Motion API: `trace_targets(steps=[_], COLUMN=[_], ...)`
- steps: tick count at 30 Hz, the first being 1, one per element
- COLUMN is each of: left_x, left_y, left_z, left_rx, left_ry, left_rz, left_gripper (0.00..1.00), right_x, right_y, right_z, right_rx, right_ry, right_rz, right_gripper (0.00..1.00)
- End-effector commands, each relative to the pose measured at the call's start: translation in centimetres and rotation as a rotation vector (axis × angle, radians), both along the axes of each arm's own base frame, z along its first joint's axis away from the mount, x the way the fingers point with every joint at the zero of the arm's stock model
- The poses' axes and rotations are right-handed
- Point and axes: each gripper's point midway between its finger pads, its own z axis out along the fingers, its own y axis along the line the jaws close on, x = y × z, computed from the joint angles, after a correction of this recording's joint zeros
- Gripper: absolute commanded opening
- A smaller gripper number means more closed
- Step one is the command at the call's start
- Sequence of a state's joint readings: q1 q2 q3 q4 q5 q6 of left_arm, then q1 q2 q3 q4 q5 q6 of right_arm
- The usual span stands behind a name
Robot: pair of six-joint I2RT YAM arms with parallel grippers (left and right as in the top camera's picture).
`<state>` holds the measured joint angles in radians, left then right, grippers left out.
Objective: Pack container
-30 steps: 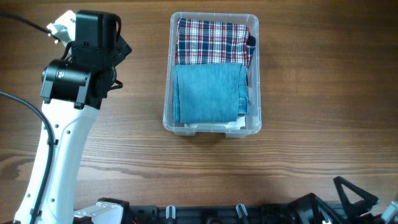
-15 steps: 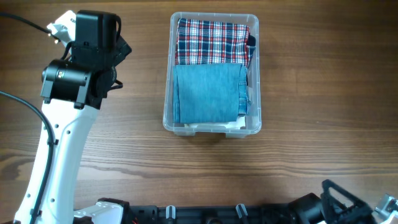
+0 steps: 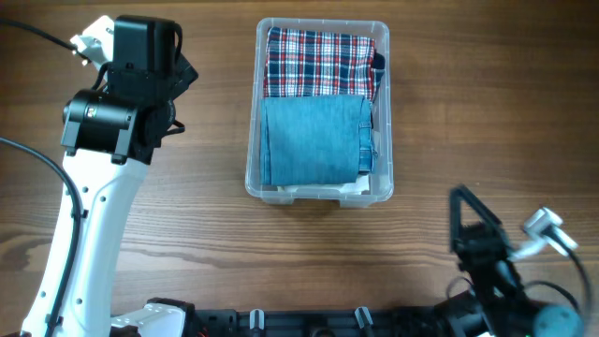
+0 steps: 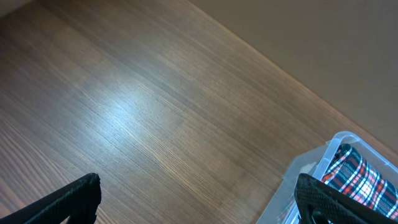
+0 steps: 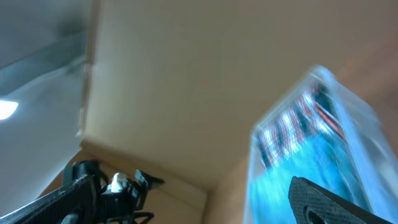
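The big brown wooden table (image 3: 468, 94) holds a clear plastic box with round corners, the container (image 3: 251, 140). It sits in the middle of the table near the far edge, between the two arms. Inside, a folded blue jeans cloth (image 3: 314, 140) lies at the near end. A folded red, white and blue checked cloth (image 3: 318, 61) lies at the far end. The box looks full, and no other cloth shows on the table, so the packing seems about done. No lid is in view. The left gripper (image 4: 196, 196) is spread wide and holds nothing. The right gripper (image 3: 475, 220) is also spread wide and holds nothing.
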<state>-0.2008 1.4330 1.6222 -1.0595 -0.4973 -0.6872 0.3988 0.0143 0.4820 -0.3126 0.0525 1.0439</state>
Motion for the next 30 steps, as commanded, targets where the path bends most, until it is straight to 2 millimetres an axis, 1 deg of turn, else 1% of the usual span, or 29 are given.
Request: trace_targets(steps=[1,5,8,11,14,17,19,20,23,30], left_x=[-0.2,-0.2,-0.2,-0.2,-0.2,-0.2,-0.2,-0.2,-0.2,-0.2], left_y=[0.4,0.4,0.4,0.4,0.4,0.4,0.4,0.4,0.4,0.4], left_z=[0.5,0.5,0.5,0.5,0.5,0.5,0.5,0.5,0.5,0.5], left_rx=[0.009,0.009,0.009,0.009,0.009,0.009,0.009,0.009,0.009,0.009], left_ry=[-0.014,-0.014,-0.014,-0.014,-0.014,-0.014,-0.014,-0.014,-0.014,-0.014], left_rz=[0.016,0.016,0.016,0.016,0.016,0.016,0.016,0.016,0.016,0.016], left_gripper=[1.0,1.0,1.0,1.0,1.0,1.0,1.0,1.0,1.0,1.0], right_x=[1.7,3.3,4.3,4.8,4.7,4.0,3.8,3.9,4.9,6.3], right_y=[1.9,2.4,1.8,1.9,3.0,4.5,5.0,4.8,2.7,-2.3], right_z=[-2.9,-6.5,-8.6,-10.5,-11.9,-12.2,-12.8,-13.1,-14.0,-14.0], right_rx=[-0.187,-0.302,-0.316,-0.438,-0.603,-0.784,-0.886,-0.904,-0.923,-0.943], right_ry=[-0.11,-0.121,-0.094,-0.105,-0.187,-0.289,-0.331,-0.325,-0.25,-0.149], right_rz=[0.026,0.003,-0.044,-0.06,-0.022,0.044,0.082,0.081,0.011,-0.186], right_gripper=[1.0,1.0,1.0,1.0,1.0,1.0,1.0,1.0,1.0,1.0])
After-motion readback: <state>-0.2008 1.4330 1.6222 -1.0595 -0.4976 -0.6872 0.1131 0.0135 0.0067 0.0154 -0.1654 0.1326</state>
